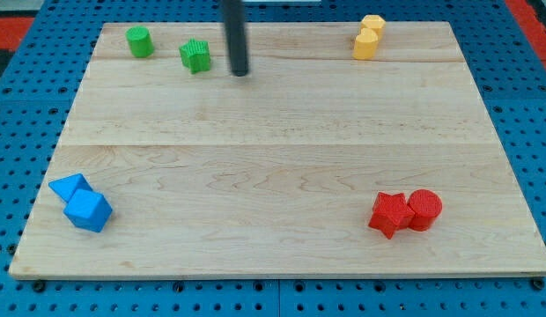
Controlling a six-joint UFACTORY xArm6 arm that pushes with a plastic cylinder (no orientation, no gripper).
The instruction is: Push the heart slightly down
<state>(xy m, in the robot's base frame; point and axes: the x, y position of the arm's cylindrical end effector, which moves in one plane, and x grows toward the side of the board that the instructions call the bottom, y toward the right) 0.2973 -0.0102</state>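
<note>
1. Yellow heart (365,44): its pusher, my tip (240,74), is a bare rod with no hand, holding nothing. It stands beside the green star (195,55), well left of the heart.
2. Heart sits at the worktop's (273,176) top right; pointing and long axis indiscernible.
3. Yellow hexagon (373,23) touches it above: advise entering at their seam and nudging briefly downward.

Wooden board (282,132) with block pairs near each corner. At the view's top left, my tip (240,73) stands just right of a star (195,55), a cylinder (139,41) farther left.
</note>
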